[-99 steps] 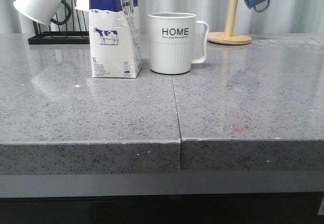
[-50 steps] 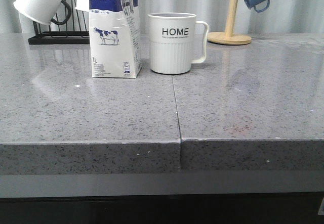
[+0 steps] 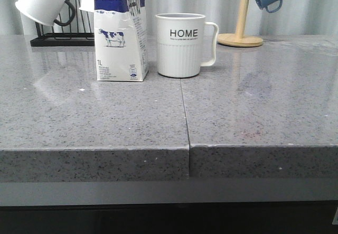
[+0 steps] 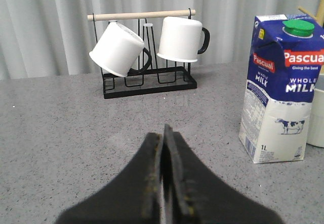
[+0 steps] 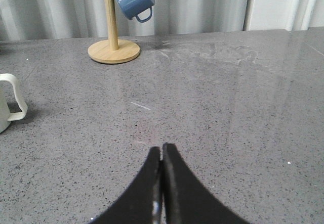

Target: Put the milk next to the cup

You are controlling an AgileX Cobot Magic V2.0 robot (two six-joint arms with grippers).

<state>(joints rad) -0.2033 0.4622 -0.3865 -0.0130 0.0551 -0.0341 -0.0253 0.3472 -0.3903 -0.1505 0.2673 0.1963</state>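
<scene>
The tall white carton with the dark blue "MILK" top [image 3: 120, 30] stands upright just beside the white ribbed ceramic "HOME" mug [image 3: 181, 45], at the mug's nine o'clock in the front view with a narrow gap between them, and against the earlier front pictures nothing on the grey speckled stone counter [image 3: 253, 112] has moved beyond a slight shift of the whole view. The left gripper [image 4: 165, 183] and the right gripper [image 5: 162, 183] each have their black fingers pressed together on nothing, well apart from both things. I judge the placing done, with both arms clear.
</scene>
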